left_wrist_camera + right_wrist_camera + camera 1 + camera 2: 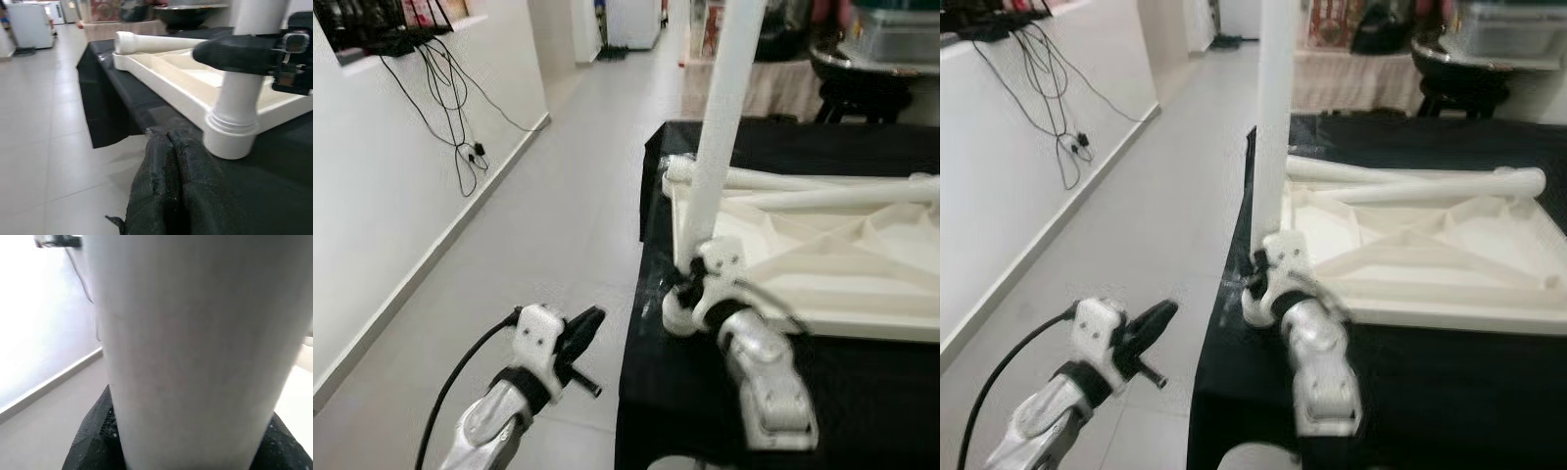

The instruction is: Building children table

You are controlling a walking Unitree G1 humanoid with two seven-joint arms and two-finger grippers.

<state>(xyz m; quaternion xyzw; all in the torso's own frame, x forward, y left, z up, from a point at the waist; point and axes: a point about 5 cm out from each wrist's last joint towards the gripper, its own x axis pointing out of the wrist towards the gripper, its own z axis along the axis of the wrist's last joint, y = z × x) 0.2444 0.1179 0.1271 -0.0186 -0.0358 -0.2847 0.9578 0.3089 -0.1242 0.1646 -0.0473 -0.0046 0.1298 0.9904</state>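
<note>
The left gripper [588, 326] hangs over the tiled floor [548, 245], beside the black-covered table [862, 401], with its fingers pressed together and empty. The right gripper [683, 279] is clamped around the upright white table leg [720, 127], low near its base. This leg stands in the near corner of the upturned white tabletop [822, 264]. Two more loose legs [803, 186] lie across the far edge of the tabletop.

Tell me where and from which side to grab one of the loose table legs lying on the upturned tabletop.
Grip the nearer loose leg mid-shaft from above, jaws across its width. It lies flat across the upturned tabletop, so its round top is exposed.
</note>
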